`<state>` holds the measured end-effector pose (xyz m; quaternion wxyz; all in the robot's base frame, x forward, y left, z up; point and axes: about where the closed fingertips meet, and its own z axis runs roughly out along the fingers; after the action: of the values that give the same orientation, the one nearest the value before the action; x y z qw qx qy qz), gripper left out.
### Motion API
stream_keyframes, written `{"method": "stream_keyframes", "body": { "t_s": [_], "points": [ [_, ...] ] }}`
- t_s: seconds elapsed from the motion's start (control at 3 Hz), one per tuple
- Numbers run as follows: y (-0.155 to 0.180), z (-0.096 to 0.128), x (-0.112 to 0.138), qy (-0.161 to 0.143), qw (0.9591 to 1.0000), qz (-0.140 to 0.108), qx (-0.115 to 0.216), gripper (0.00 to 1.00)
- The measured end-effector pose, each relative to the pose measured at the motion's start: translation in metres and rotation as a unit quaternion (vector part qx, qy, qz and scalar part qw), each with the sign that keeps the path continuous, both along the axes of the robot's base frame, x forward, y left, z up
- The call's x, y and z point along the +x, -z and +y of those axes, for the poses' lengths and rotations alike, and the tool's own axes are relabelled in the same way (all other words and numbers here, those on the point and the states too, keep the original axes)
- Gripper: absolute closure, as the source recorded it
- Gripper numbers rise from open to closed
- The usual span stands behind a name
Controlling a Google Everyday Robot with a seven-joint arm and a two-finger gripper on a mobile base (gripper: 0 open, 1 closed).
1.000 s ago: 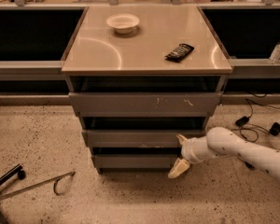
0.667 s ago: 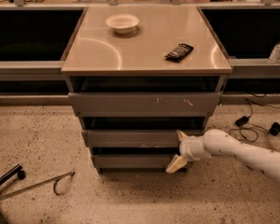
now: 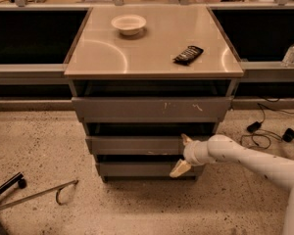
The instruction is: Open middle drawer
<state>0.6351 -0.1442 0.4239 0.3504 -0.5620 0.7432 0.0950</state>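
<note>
The middle drawer (image 3: 132,145) is the second of three stacked fronts in the grey cabinet beneath the counter (image 3: 152,53); it lies between the upper drawer front (image 3: 137,109), which bears white scratch marks, and the lower drawer front (image 3: 132,169), nearest the speckled floor (image 3: 39,146). Its front is wide, shallow, flat and handleless, in plain grey metal; faint light scuffs show along the lower edge; a dark band runs above it, and its interior is not visible. Whether the front stands proud of the cabinet cannot be told from this angle.

The white arm (image 3: 250,158) enters from the lower right and is cut off at the frame edge; it ends at the hand (image 3: 182,154), located at the right part of the middle drawer's front. The hand is released, with its pale fingers (image 3: 179,169) spread wide; the upper one sits at the top edge of the middle drawer, the lower one lies over the lower drawer front. The hand holds nothing; actual contact with the metal cannot be confirmed.

On the counter, a white bowl (image 3: 129,23) stands towards the rear left; a small black object (image 3: 188,55), too indistinct to identify, lies well apart at the right. A clear bottle (image 3: 291,52) stands on the ledge at far right.
</note>
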Motion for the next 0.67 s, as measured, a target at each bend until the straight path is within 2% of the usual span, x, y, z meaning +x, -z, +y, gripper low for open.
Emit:
{"method": "stream_keyframes", "body": {
  "t_s": [0.67],
  "points": [
    [0.012,0.02,0.032,-0.007,0.9996,-0.026,0.012,0.0]
  ]
}}
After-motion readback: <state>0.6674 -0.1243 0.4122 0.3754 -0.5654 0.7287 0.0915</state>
